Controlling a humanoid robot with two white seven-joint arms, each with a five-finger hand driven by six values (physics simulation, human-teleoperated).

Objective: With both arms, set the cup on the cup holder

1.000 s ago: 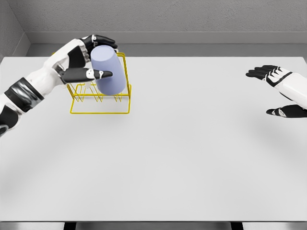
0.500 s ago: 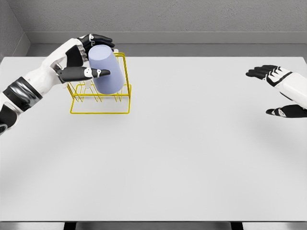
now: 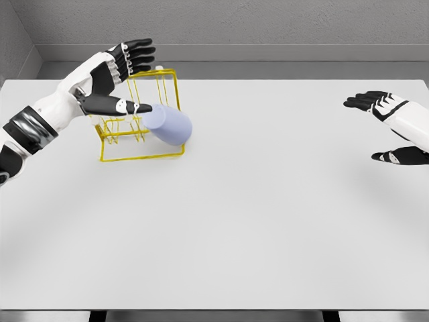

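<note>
The pale lilac cup lies tipped on its side against the front right of the yellow wire cup holder, which stands at the table's back left and looks skewed. My left hand is open just above and left of the cup, fingers spread over the holder's top, thumb pointing at the cup but not gripping it. My right hand hovers open at the far right edge of the table, far from the cup.
The white table stretches wide in front of and to the right of the holder. A grey wall runs along the table's back edge.
My left hand opened and let go of the cup. The cup fell from upright in the hand onto its side against the holder, which shifted and tilted. The right hand stayed put.
</note>
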